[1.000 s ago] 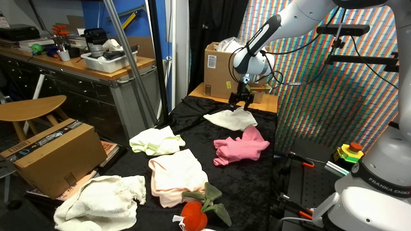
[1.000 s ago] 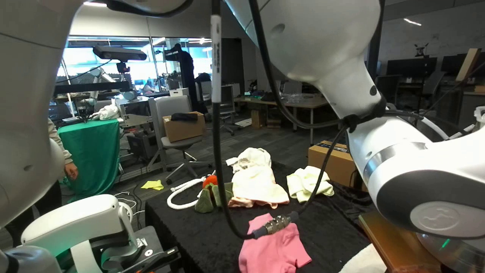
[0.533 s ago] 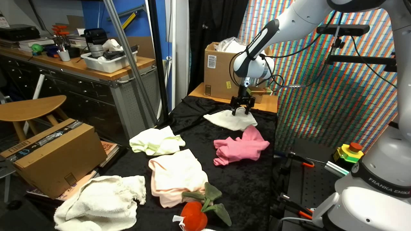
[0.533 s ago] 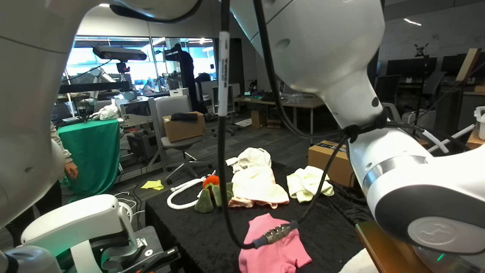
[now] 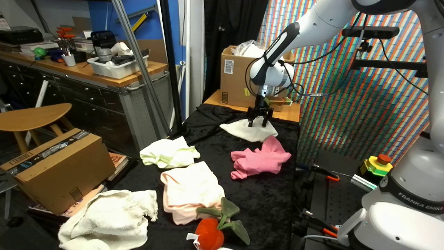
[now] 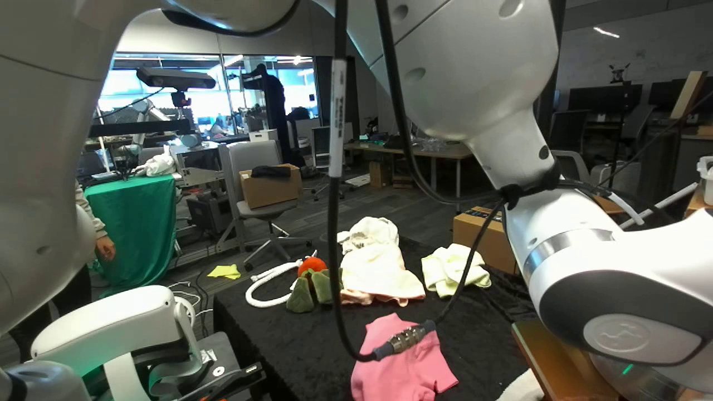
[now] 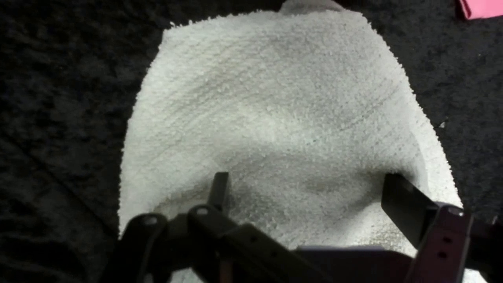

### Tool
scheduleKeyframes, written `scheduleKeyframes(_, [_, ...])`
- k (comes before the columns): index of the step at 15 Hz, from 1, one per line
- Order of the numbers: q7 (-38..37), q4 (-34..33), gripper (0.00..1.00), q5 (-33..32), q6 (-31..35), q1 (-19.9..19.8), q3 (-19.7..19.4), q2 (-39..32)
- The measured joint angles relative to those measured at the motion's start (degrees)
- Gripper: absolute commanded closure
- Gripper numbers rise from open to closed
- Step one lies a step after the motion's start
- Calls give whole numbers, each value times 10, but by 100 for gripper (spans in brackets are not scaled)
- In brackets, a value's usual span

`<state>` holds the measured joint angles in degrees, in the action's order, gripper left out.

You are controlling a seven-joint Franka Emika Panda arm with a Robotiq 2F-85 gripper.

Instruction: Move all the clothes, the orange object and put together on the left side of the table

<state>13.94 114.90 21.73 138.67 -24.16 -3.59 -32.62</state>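
My gripper (image 5: pixel 257 124) is open, pointing down at a white cloth (image 5: pixel 248 132) at the far end of the black-covered table (image 5: pixel 267 205). In the wrist view the gripper (image 7: pixel 306 179) has its fingers wide apart, at or touching the white cloth (image 7: pixel 271 90); the cloth between them is unpinched. A pink cloth (image 5: pixel 260 161) lies nearer, also in an exterior view (image 6: pixel 398 365). A pale yellow-green cloth (image 5: pixel 168 152), a peach cloth (image 5: pixel 192 189) and another white cloth (image 5: pixel 111 218) lie together along one side. The orange object (image 5: pixel 210 234) with green leaves touches or nearly touches the peach cloth.
A big cardboard box (image 5: pixel 239 76) stands behind the gripper on the wooden tabletop (image 5: pixel 291 111). Another cardboard box (image 5: pixel 62 170) sits beside the cloths. A metal post (image 5: pixel 144 69) rises past the table edge. A white looped strap (image 6: pixel 267 302) lies by the orange object.
My gripper has come down from above to the white cloth and shifted slightly, its fingers still apart. The cloths and the orange object have not moved.
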Motion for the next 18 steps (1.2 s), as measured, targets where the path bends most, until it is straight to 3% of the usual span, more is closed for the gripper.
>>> scheduleKeyframes(13, [50, -23, 0, 33, -39, -8, 22, 0])
scheduleKeyframes(18, [62, -31, 51, 34, -50, -8, 22, 0])
